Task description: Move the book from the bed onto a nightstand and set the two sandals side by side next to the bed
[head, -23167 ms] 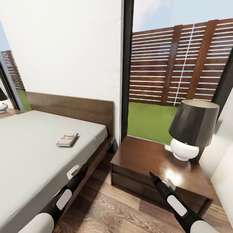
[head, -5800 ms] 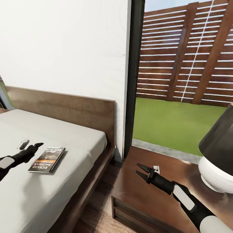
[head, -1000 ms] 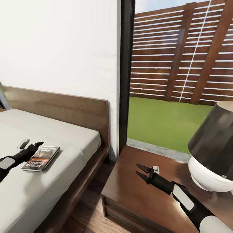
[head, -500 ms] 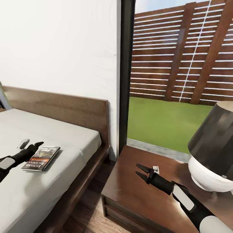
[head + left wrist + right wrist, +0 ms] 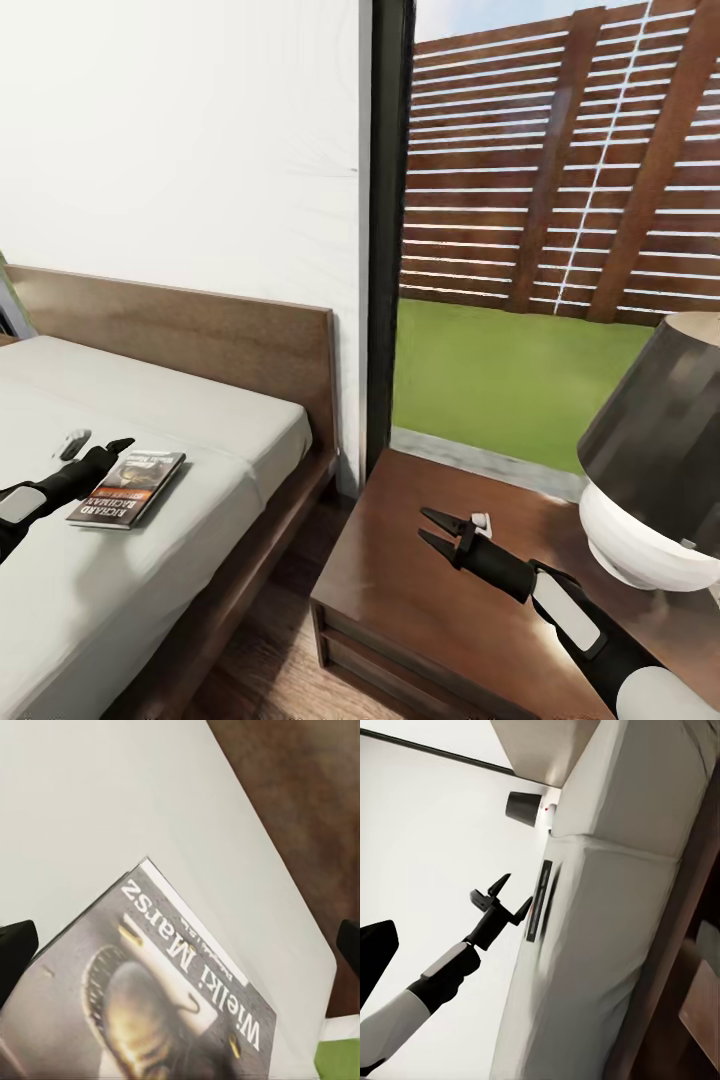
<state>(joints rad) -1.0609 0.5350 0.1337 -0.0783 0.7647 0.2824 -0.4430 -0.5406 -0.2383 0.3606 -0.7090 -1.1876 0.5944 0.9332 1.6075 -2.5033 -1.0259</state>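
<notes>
My left gripper hovers spread over the paperback on the mattress; right gripper, at 3 o'clock, spread above nightstand, lamp nr.

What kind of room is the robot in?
It looks like a bedroom. There is a big low bed with a light-grey mattress and a dark wooden headboard, a dark-brown glossy nightstand right beside it, and a white-based lamp with a dark shade standing on that nightstand.
</notes>
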